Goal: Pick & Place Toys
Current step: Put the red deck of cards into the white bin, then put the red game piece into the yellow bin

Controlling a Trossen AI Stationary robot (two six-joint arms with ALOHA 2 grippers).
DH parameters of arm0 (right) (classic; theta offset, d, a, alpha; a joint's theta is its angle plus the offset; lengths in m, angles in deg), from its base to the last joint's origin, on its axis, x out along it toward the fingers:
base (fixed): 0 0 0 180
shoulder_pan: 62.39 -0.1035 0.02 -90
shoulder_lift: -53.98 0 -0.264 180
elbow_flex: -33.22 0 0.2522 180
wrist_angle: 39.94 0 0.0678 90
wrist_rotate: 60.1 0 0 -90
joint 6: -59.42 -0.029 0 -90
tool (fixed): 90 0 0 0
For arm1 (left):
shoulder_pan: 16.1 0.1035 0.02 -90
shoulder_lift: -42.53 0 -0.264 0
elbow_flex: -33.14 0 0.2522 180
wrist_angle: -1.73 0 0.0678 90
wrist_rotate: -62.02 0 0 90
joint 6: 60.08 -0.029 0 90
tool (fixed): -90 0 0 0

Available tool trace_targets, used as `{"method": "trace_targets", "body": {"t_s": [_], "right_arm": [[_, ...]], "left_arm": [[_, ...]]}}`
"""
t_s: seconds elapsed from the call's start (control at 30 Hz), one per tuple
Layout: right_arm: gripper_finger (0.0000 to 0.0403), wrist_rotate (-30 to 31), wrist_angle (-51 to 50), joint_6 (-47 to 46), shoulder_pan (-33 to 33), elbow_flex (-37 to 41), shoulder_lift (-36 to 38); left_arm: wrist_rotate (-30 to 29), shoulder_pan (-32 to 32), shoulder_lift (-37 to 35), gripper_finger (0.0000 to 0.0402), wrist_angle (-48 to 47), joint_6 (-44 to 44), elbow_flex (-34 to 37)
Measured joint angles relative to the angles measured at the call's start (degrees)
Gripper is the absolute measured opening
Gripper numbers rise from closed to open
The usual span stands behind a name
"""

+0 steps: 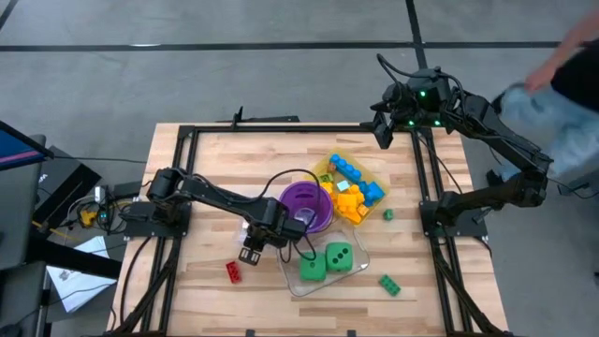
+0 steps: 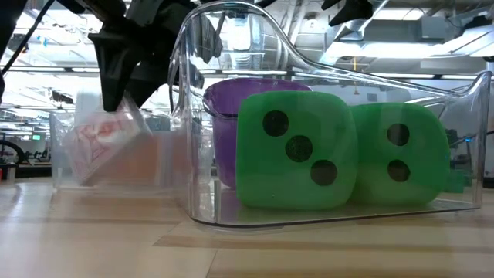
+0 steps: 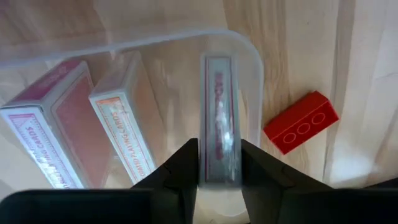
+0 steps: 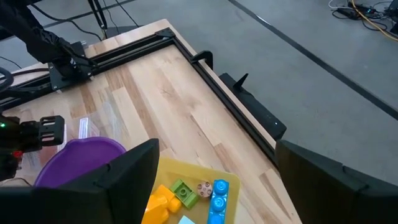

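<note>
- Nearest the low camera, two green dice (image 2: 297, 150) sit side by side in a clear tub (image 2: 332, 212); the purple cup (image 2: 231, 116) stands behind them.
- The left gripper (image 3: 219, 165) hangs over a second clear tub (image 3: 249, 74) at the cup's 8 o'clock, jaws narrow with a card pack (image 3: 219, 118) standing between them; two more packs lie beside it.
- A red brick (image 3: 301, 121) lies on the table just outside that tub.
- The right gripper (image 1: 384, 126) waits at the table's 1 o'clock edge, jaws wide, empty.
- Blue, yellow and orange bricks (image 1: 354, 187) fill the yellow tray (image 1: 329, 161) at the cup's 3 o'clock; two green bricks (image 1: 389, 285) lie loose on the wood.
</note>
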Motion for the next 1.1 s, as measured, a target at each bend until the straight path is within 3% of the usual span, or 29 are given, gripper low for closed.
{"method": "trace_targets", "body": {"t_s": [0.43, 0.7, 0.87, 1.1], "right_arm": [[0.0311, 0.0, 0.21, 0.0, 0.01, 0.0, 0.0], [0.0311, 0.0, 0.46, 0.0, 0.02, 0.0, 0.0], [0.0311, 0.01, 0.47, -0.25, 0.03, 0.01, 0.0], [0.0311, 0.02, 0.46, -0.66, 0.04, 0.0, 0.0]], "left_arm": [[-0.55, 0.2, -2.26, 0.0153, -0.02, 2.6, -0.02], [-2.58, 0.94, -7.34, 0.0163, 0.4, 3.94, -0.02], [-7.74, 2.37, -13.33, 0.0164, 2.22, 4.28, -0.02], [-15.26, 4.84, -24.43, 0.0164, 5.89, 12.17, -0.02]]}}
